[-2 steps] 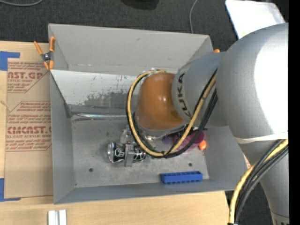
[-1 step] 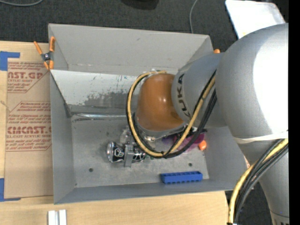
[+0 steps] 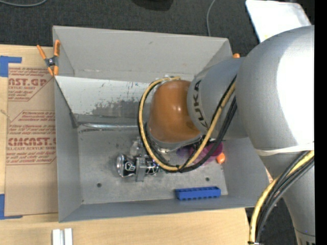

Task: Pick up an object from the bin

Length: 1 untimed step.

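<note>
Dark metal at the tip, low against the grey floor of the bin, a little left of its middle and toward the near wall. Could not tell whether the jaws stood open or closed: sat half hidden under the wrist, mixed in with small glints of blue and silver. Met on the left side a small, roundish silver thing, shiny, with a dark spot on its face; touched it or stood just beside it, but could not make out whether gripped. Joined above to the rounded orange cover of the wrist, ringed by looped yellow and black cables. Showed, from under the cover's right side, part of a magenta thing, and just beside that a small orange piece. Had, well apart along the near wall toward the right, a long blue bar with a toothed upper edge, flat on the floor. Loomed at the right as a thick pale grey arm, lettered KUKA near the wrist. Bore scuffs along the sloped back wall.
</note>
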Tool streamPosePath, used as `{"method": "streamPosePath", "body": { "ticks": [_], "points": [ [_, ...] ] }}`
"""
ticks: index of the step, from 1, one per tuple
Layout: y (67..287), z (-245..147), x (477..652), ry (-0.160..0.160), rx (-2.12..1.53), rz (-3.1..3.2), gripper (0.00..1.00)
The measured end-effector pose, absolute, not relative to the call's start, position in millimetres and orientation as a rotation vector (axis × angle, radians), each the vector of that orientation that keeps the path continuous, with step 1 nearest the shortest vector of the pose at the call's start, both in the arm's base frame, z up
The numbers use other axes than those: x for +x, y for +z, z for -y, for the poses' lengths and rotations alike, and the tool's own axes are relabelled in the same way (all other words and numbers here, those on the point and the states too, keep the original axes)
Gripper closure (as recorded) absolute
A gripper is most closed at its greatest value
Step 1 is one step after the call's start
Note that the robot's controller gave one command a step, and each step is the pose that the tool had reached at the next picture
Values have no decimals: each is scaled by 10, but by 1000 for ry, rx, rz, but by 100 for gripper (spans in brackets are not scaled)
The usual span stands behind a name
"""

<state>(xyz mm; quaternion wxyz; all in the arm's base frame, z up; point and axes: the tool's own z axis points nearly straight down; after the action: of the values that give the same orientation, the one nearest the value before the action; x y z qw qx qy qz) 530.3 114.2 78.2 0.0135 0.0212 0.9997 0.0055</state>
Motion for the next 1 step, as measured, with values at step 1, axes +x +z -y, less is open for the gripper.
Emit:
{"method": "streamPosePath", "body": {
  "ticks": [1],
  "points": [
    [1298,-1133,5308,14,35,-3118,100]
  ]
}}
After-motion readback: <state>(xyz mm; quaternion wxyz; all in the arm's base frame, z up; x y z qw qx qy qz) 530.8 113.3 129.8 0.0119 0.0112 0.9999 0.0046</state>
